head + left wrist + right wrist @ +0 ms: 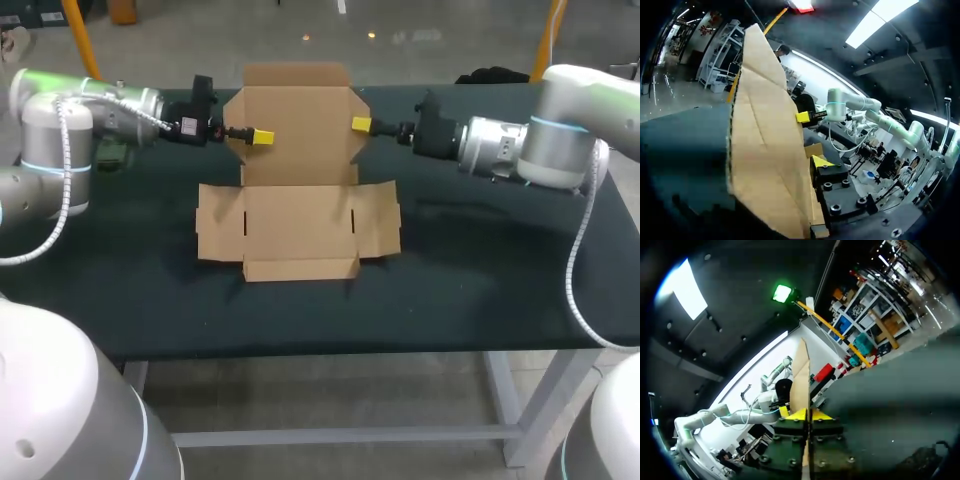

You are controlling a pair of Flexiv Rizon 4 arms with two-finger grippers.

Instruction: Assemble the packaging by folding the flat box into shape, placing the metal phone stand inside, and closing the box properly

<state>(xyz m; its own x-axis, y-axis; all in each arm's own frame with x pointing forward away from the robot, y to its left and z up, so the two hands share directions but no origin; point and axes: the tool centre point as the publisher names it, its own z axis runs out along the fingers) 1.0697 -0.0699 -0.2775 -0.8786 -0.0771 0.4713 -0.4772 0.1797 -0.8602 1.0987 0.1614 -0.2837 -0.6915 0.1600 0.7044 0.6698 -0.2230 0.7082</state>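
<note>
Flat box (298, 215), frame centre: our right jaws pinch its upper panel (300, 135), left jaws indeterminable; uneven pulling may tear it.

Plain brown box (298, 215) (seemingly dark green table (480, 290))

"What sort of place is this?"

"A robotics lab or workshop, by the look of it. Two grey-and-white machine arms, the left arm (90, 110) and the right arm (540, 145), come in over a dark-topped work table (300, 310)."

"Not an office, then?"

"Hardly. The table stands on a plain metal frame (505, 400). A coiled cable (65, 180) hangs from each arm, and the wrist hardware is bare bolted metal. Between the left gripper (262, 136) and the right gripper (361, 124) sits a flat cardboard box (295, 215). It all looks like bench work."
</note>
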